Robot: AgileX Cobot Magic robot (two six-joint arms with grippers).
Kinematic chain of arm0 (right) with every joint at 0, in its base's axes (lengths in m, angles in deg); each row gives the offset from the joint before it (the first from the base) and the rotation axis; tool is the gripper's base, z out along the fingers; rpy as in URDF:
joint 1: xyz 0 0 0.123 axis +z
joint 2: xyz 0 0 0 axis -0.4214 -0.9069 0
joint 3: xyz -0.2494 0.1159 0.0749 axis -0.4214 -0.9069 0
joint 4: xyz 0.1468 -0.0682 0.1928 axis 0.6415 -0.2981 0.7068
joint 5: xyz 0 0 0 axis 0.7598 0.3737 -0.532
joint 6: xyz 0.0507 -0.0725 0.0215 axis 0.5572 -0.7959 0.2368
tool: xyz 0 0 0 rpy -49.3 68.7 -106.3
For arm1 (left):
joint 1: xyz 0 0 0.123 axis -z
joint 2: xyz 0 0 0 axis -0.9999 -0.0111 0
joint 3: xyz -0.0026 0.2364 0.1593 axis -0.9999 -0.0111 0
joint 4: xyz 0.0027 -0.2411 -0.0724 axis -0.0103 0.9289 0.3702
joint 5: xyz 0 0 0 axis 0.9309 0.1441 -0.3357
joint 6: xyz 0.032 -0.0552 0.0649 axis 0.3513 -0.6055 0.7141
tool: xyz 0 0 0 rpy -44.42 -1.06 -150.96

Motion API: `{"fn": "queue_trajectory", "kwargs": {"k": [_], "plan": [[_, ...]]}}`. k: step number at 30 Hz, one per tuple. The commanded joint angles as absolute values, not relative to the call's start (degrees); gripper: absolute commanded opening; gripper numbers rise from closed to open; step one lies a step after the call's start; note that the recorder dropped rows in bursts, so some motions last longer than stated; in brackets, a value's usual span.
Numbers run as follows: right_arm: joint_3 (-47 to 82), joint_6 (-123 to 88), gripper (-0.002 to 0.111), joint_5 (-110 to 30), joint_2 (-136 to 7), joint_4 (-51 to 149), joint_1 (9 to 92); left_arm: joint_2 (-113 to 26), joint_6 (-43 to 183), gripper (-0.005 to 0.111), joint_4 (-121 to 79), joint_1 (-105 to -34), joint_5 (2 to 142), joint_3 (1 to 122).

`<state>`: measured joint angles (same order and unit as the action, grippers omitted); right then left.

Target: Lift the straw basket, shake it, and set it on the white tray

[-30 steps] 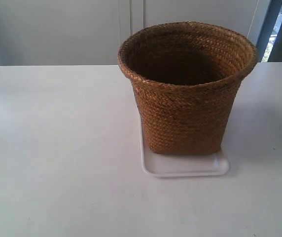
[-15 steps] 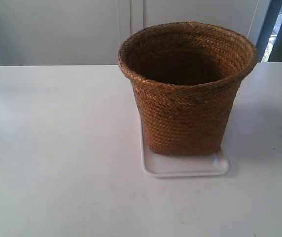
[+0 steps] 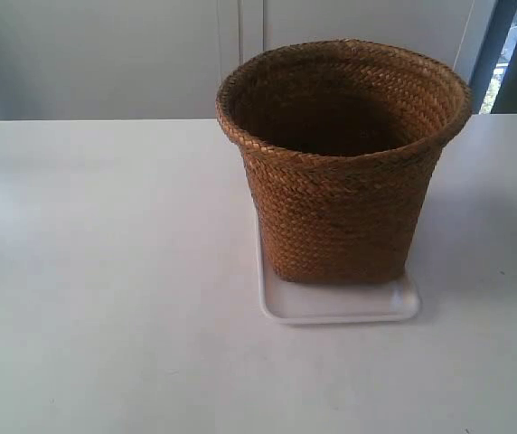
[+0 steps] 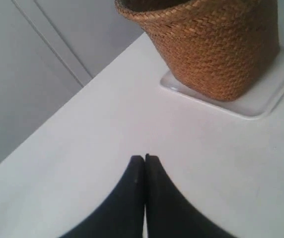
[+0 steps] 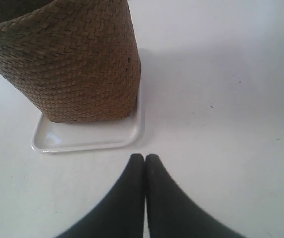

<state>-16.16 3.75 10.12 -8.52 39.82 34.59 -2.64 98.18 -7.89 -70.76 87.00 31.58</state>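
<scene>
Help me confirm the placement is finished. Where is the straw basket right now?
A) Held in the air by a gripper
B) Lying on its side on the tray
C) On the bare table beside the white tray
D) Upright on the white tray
D: the straw basket stands upright with its base on the white tray, while the left gripper and the right gripper are shut and apart from it.

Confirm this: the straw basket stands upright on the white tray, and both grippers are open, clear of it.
One thing is wrong: the left gripper and right gripper are shut, tips together, as both wrist views show. The straw basket does stand upright on the white tray, clear of them.
</scene>
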Motion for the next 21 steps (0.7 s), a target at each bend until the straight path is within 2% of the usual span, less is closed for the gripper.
{"fn": "queue_trajectory", "kwargs": {"k": [1, 9, 15, 18, 21], "plan": [[-16.56, 4.08, 0.000, 9.29, -8.36, 39.92, 34.04, -0.40, 99.62, 0.000, -8.58, -71.03, 87.24, 31.26], [-16.56, 4.08, 0.000, 9.29, -8.36, 39.92, 34.04, 4.25, 84.87, 0.000, -5.79, -73.91, 86.17, 27.12], [-16.56, 4.08, 0.000, 9.29, -8.36, 39.92, 34.04, 8.86, 73.97, 0.000, -4.92, -75.57, 63.82, 12.33], [-16.56, 4.08, 0.000, 9.29, -8.36, 39.92, 34.04, 12.49, 72.78, 0.000, -4.92, -75.57, 57.31, 6.89], [-16.56, 4.08, 0.000, 9.29, -8.36, 39.92, 34.04, 16.12, 72.23, 0.000, -4.92, -76.60, 56.61, 3.52]]}}
